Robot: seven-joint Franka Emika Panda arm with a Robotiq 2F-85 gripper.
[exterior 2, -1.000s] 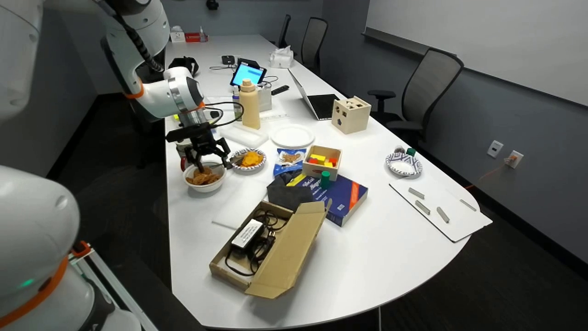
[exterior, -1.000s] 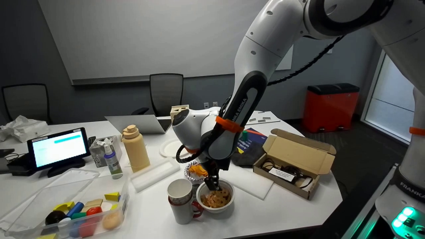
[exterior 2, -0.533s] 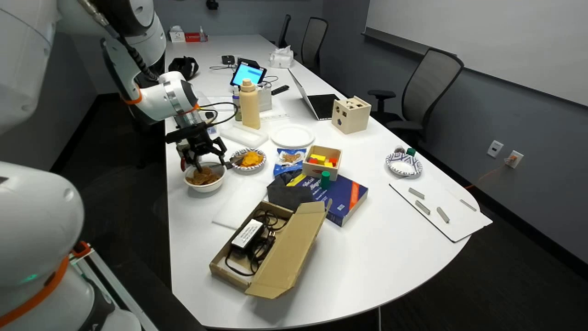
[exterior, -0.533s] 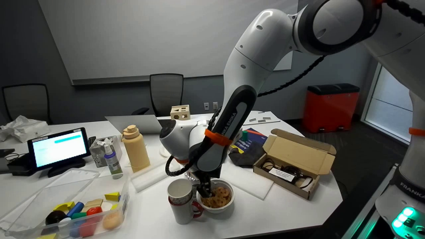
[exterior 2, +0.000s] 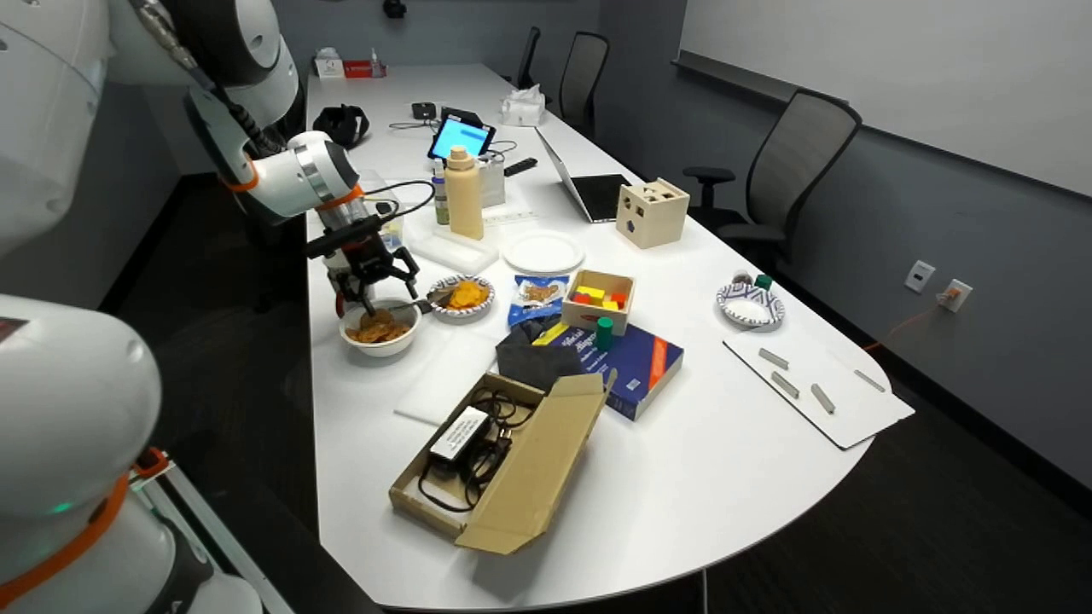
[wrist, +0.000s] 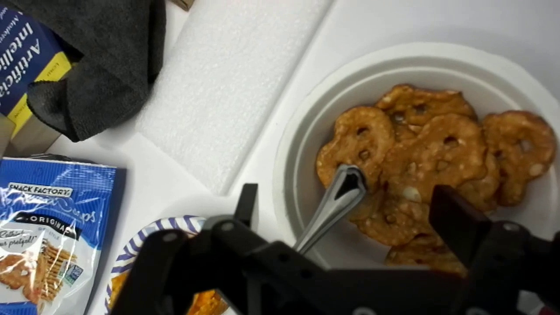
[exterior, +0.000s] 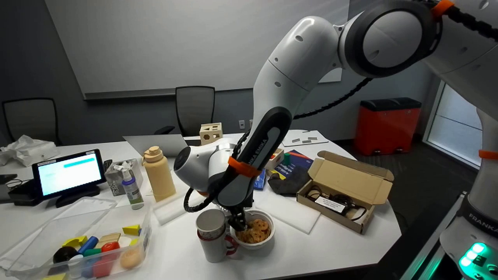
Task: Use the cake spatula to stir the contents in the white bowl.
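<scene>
Shifted nearer the mug (exterior: 213,249), my gripper (wrist: 348,201) is hanging spread over the edge of the bowl (wrist: 415,54), apparently straddling the spatula (wrist: 328,213); I'm expecting light, stiff, slippery metal and favouring a mid-length grip.

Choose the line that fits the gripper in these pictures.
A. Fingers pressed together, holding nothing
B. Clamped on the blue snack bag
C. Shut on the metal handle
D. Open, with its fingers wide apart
D: in the wrist view the gripper has its fingers wide apart, one seen over the pretzel pieces in the white bowl, and the metal handle shows between them with a gap on either side.
</scene>
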